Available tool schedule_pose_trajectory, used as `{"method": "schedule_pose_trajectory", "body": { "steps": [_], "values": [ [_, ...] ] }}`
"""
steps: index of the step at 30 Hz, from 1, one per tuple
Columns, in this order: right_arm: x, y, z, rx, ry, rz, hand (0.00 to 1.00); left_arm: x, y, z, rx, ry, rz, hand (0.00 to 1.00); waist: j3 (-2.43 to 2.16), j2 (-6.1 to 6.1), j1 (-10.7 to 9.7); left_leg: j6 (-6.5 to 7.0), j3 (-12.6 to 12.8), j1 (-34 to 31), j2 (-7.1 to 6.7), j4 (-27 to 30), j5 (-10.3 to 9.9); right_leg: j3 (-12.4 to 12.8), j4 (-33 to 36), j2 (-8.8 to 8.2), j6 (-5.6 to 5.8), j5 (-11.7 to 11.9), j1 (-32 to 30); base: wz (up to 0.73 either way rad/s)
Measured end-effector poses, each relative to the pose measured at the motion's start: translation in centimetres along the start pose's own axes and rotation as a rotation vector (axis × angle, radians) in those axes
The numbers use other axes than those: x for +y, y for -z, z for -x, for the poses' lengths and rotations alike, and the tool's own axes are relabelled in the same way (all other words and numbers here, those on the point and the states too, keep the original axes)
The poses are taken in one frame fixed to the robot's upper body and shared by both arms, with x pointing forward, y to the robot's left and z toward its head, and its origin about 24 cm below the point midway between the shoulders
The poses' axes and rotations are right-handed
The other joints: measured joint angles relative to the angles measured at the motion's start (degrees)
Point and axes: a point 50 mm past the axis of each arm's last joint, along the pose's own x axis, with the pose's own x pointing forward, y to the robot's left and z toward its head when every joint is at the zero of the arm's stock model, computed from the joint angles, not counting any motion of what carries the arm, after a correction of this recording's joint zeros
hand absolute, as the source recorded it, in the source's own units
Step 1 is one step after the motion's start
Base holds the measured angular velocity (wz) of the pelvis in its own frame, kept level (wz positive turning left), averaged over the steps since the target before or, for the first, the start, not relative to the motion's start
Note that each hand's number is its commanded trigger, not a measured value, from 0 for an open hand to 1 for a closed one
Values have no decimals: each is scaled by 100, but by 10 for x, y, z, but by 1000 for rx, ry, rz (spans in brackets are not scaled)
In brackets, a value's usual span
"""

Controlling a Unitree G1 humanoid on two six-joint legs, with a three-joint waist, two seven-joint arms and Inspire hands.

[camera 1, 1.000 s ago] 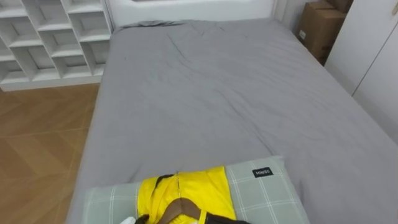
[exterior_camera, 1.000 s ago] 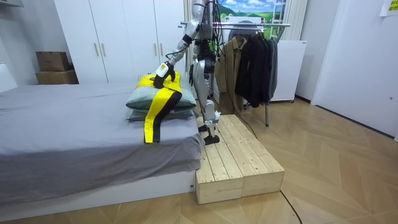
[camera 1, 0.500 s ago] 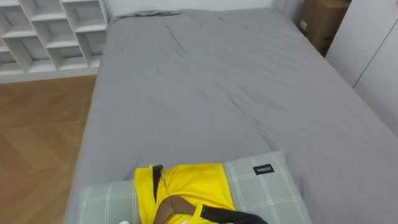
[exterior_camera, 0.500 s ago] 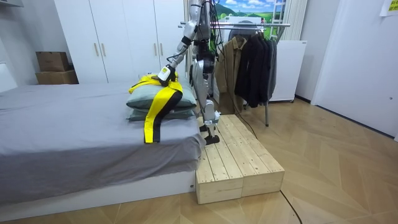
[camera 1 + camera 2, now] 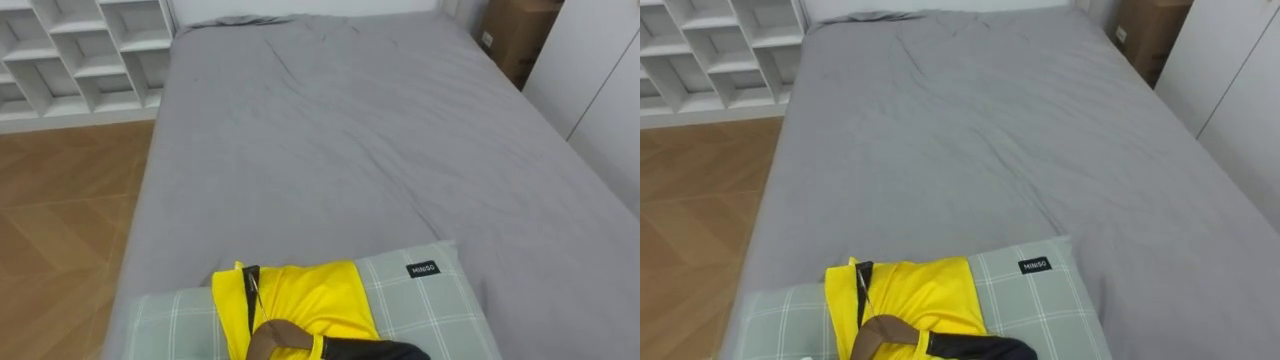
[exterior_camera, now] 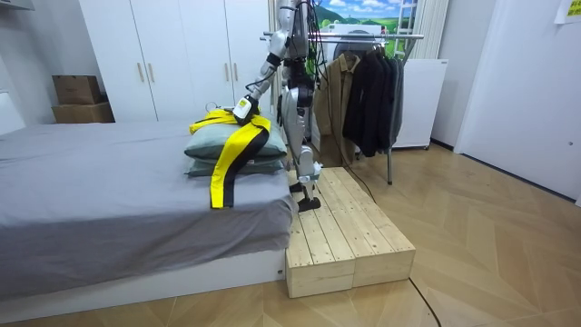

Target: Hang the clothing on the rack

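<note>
A yellow garment with black trim (image 5: 300,298) lies on a grey-green checked pillow (image 5: 432,300) at the near end of the bed. A brown curved piece, like a wooden hanger (image 5: 268,337), shows at its collar. In the room view the garment (image 6: 231,150) drapes over the stacked pillows (image 6: 204,145) and down the side of the bed. My left hand (image 6: 243,108) rests on its top, fingers curled into the cloth, and a yellow fold runs taut up to it. I stand on a wooden platform (image 6: 340,236) beside the pillows, facing along the bed.
The grey bed (image 5: 330,150) stretches ahead of me. A white cube shelf (image 5: 70,50) stands at far left and a cardboard box (image 5: 510,40) at far right. Behind me a clothes rack (image 6: 374,36) holds dark coats (image 6: 370,91). White wardrobes (image 6: 172,54) line the wall.
My left hand has dropped out of the eye view's bottom edge and closed on the garment. The yellow cloth has bunched and its top fold has risen slightly.
</note>
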Motion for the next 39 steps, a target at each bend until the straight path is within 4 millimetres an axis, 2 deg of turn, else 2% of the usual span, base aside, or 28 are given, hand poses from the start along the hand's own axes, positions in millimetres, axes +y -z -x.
{"method": "schedule_pose_trajectory", "body": {
  "steps": [14,26,35,39],
  "values": [
    [0,1,0,-14,-10,5,0,-1,1,0,2,0,4,100,-10,18,-6,0,7,33,0,3,0,-11,-9,-6,-2,1,26,0],
    [-1,1,0,-20,-7,0,0,-3,-1,2,-14,-51,24,100,-13,97,-22,-1,-2,102,5,0,-1,-39,-9,-1,-12,8,101,0],
    [1,-4,0,-46,-23,27,0,18,-16,0,-84,-156,82,100,-16,96,-2,-3,-38,109,3,29,-1,-152,-4,-14,-12,8,136,2],
    [1,-1,1,-58,-33,49,0,44,-42,4,-220,-252,87,100,-16,99,-3,-3,-98,177,-3,61,-1,-208,-13,-23,-12,8,252,7]
  ]
}}
